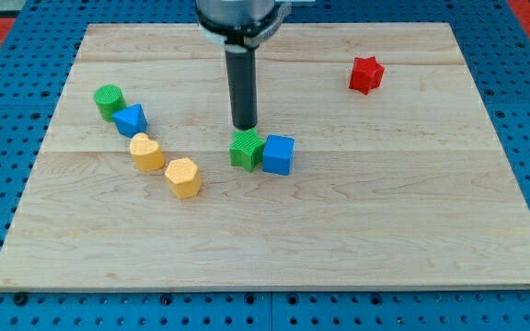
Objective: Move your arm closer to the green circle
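The green circle (109, 101) is a short green cylinder at the view's left, touching a blue triangle block at its lower right. My tip (245, 126) is near the board's middle, just above a green star block (246, 149), far to the right of the green circle. The dark rod rises straight up from the tip to the arm at the view's top.
A blue cube (279, 154) touches the green star's right side. A yellow heart block (145, 152) and a yellow hexagon block (183, 176) lie below the blue triangle block. A red star block (366, 74) sits at the upper right. All rest on the wooden board (385, 230).
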Motion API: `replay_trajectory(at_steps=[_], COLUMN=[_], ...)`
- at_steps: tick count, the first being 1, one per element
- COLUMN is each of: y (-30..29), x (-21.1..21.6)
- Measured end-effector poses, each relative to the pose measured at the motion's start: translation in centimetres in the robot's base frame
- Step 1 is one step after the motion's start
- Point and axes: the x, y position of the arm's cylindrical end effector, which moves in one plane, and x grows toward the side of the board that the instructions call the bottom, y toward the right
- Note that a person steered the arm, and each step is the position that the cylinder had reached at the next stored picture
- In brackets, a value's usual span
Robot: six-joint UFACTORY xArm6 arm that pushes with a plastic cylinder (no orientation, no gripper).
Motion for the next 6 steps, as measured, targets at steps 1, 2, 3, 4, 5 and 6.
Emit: replay_trajectory(at_steps=[1, 2, 3, 4, 5, 6], y=[-1.4, -7.3, -11.6, -15.6, -23.1, -21.9], x=[-3.9, -5.9, -6.9, -6.9, -5.5, -0.7])
